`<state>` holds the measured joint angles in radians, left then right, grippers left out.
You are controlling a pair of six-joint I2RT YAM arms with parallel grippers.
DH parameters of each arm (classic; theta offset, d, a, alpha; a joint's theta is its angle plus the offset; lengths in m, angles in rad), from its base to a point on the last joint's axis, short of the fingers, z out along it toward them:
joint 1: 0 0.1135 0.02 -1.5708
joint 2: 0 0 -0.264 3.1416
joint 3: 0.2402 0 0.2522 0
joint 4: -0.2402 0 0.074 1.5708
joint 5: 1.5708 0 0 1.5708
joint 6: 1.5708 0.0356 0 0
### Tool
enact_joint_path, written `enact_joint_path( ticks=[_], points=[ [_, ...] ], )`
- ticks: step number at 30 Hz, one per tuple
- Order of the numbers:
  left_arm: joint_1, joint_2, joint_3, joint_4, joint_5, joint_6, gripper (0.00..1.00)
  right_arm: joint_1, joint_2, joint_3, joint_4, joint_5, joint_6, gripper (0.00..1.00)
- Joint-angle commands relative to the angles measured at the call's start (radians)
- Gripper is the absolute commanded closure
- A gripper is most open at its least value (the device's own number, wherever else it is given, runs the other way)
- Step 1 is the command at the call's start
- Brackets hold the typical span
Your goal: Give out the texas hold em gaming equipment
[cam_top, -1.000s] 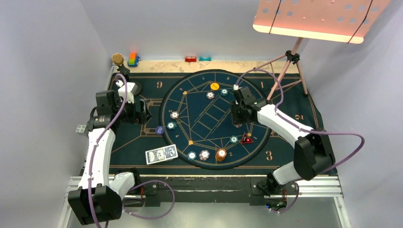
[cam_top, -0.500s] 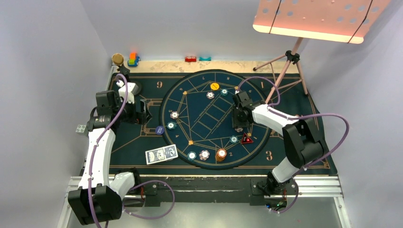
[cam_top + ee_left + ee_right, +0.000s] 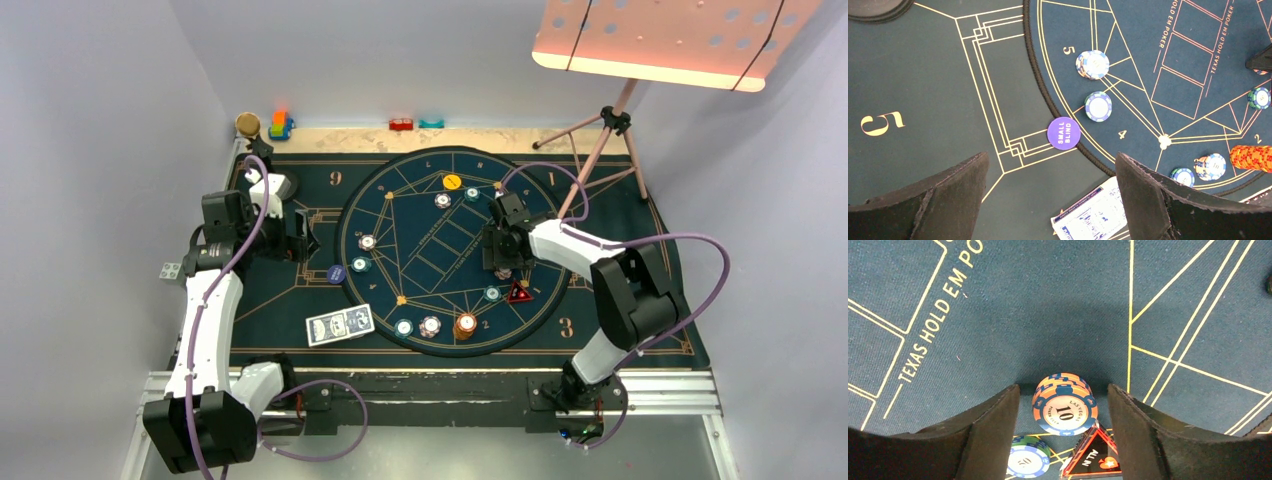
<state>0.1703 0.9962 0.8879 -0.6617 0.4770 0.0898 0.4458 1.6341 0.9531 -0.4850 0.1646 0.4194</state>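
Observation:
My right gripper [image 3: 503, 262] is open low over the round felt [image 3: 420, 215], right of centre. In the right wrist view its fingers [image 3: 998, 425] stand either side of a small stack of orange-and-blue chips marked 10 [image 3: 1064, 402], with gaps on both sides. A teal chip [image 3: 1025, 460] and the red triangular ALL IN marker [image 3: 1095, 457] lie just nearer. My left gripper [image 3: 1052, 157] is open and empty above the mat's left part, near the purple SMALL BLIND chip [image 3: 1064, 133] and the blue-backed cards [image 3: 1095, 215]. Other chips lie round the felt's rim, with an orange stack [image 3: 465, 325] at the front.
A tripod [image 3: 600, 150] with a pink perforated board stands at the back right, its legs on the mat. Toy blocks [image 3: 280, 125] and a cork-topped stand [image 3: 247, 124] sit at the back left. Two small blocks [image 3: 402, 124] lie at the back edge.
The right arm's elbow has swung in towards the felt, and its gripper has moved slightly nearer, down over the 10 chips. The left arm has not moved.

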Motion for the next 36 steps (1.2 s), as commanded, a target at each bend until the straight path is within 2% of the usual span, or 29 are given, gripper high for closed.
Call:
enact_joint_path(
  ticks=[1,10,14,18,26,32,36],
  points=[
    [0.01,-0.007,0.001,0.014,0.022,0.01,0.0,-0.003,-0.053,0.013,-0.03,0.01,0.011,0.27],
    [0.01,-0.007,0.0,0.015,0.018,0.009,0.0,0.038,-0.247,0.097,-0.141,0.041,-0.022,0.23],
    [0.01,-0.007,-0.001,0.017,0.021,0.011,0.0,0.147,-0.32,0.148,-0.249,0.037,-0.043,0.19],
    [0.011,-0.005,-0.003,0.015,0.025,0.015,0.0,0.267,-0.362,0.16,-0.291,-0.035,-0.026,0.14],
    [0.01,-0.003,-0.002,0.015,0.028,0.016,0.0,0.489,-0.325,0.092,-0.317,-0.041,0.053,0.07],
    [0.01,-0.005,-0.005,0.015,0.032,0.022,0.0,0.533,-0.302,0.052,-0.29,-0.033,0.083,0.06],
    [0.011,-0.006,-0.006,0.015,0.035,0.021,0.0,0.55,-0.265,0.034,-0.275,-0.029,0.09,0.11]
  ],
)
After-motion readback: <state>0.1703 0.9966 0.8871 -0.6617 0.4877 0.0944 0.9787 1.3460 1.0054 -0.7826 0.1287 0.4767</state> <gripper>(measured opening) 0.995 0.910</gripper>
